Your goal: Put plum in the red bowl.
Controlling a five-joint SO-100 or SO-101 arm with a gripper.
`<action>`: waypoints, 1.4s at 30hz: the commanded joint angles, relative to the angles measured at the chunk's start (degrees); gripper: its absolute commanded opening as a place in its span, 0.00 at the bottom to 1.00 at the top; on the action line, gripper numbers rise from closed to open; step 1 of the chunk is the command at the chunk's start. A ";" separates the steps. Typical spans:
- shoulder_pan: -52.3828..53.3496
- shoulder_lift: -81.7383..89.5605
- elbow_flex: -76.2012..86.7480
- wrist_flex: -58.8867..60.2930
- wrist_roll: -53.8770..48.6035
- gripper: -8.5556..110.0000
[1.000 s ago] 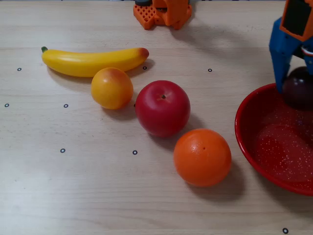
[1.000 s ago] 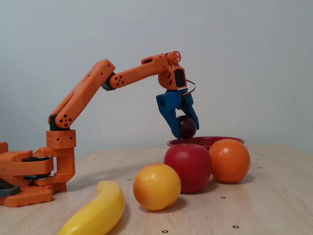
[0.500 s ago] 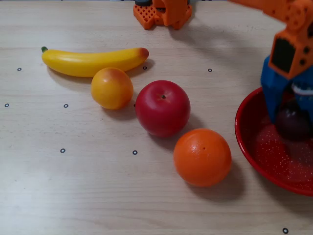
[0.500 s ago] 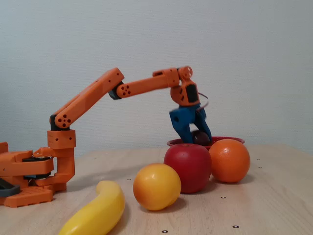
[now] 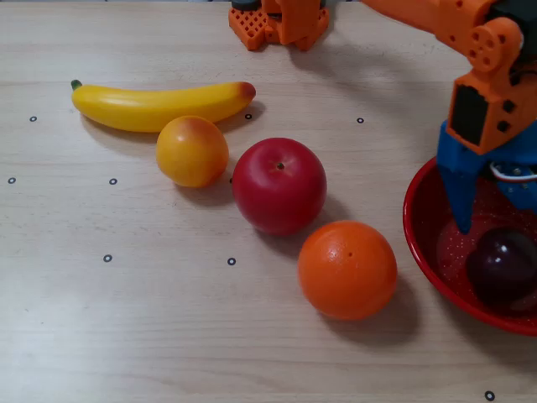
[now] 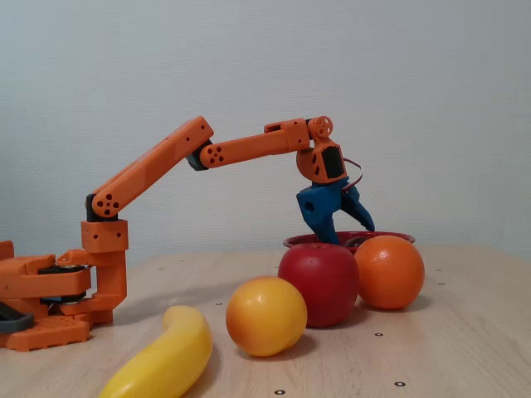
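Where the frames are checked for brands, labels or writing, none can be read; the light wooden surface [image 5: 168, 336] carries only small black ring marks.

The orange arm [image 6: 158, 170] reaches from its base at the left of the fixed view to a point over the red bowl [image 5: 424, 243]. The bowl is the only container and serves here as the landmark. It lies at the right edge of the overhead view, partly cut off by the frame, with fine white speckles on its inner wall.

The plum [image 5: 502, 265] rests inside the bowl, on its floor, clear of the tool. In the fixed view the plum is mostly hidden behind the other fruit.

The blue tool [image 6: 348, 229] hangs above the bowl with its fingers spread apart, holding nothing. One finger [image 5: 461, 189] points down inside the rim.

Outside the bowl, in the overhead view:
- the banana [image 5: 159, 105], farthest from the bowl;
- the red apple [image 5: 278, 185], well apart from the rim;
- the orange [image 5: 347, 269], just beside the rim;
- the yellow-orange fruit [image 5: 192, 151], between banana and apple.
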 commanded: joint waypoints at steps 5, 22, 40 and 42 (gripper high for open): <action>2.72 14.06 -0.62 -1.58 -1.14 0.43; 8.17 35.60 5.19 0.79 6.50 0.24; 16.61 55.20 18.90 0.88 14.06 0.07; 17.58 58.27 21.80 0.97 13.45 0.07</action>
